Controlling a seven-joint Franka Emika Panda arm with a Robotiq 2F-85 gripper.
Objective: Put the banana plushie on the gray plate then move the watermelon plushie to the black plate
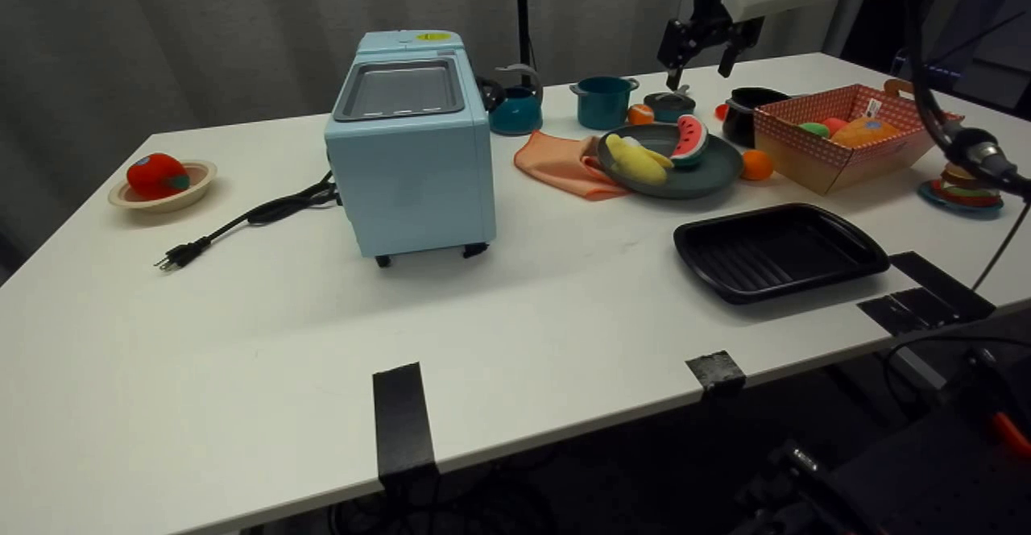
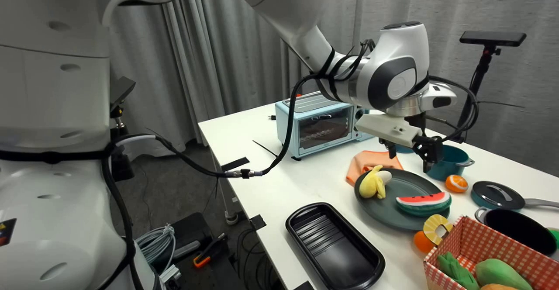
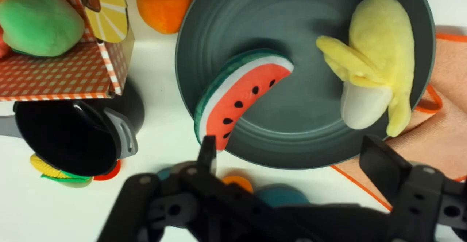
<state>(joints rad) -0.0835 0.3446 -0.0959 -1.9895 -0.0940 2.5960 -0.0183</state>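
The yellow banana plushie (image 1: 640, 163) (image 2: 370, 185) (image 3: 385, 41) lies on the gray plate (image 1: 721, 171) (image 2: 401, 183) (image 3: 303, 107) near its rim. The watermelon plushie (image 1: 689, 140) (image 2: 422, 207) (image 3: 240, 96) lies on the same plate, apart from the banana; in the wrist view one end overlaps the rim. The black plate (image 1: 781, 253) (image 2: 334, 246) stands bare near the table's front edge in both exterior views and is out of the wrist view. My gripper (image 1: 700, 76) (image 2: 409, 161) (image 3: 288, 140) is open and empty, raised above the table behind the gray plate.
A checkered basket (image 1: 846, 168) with plushies and a black pot (image 2: 515, 229) stand beside the gray plate. A teal pot (image 1: 604, 102), orange toys (image 3: 164, 5) and an orange cloth (image 1: 564, 160) surround it. A blue toaster oven (image 1: 415, 172) stands farther along.
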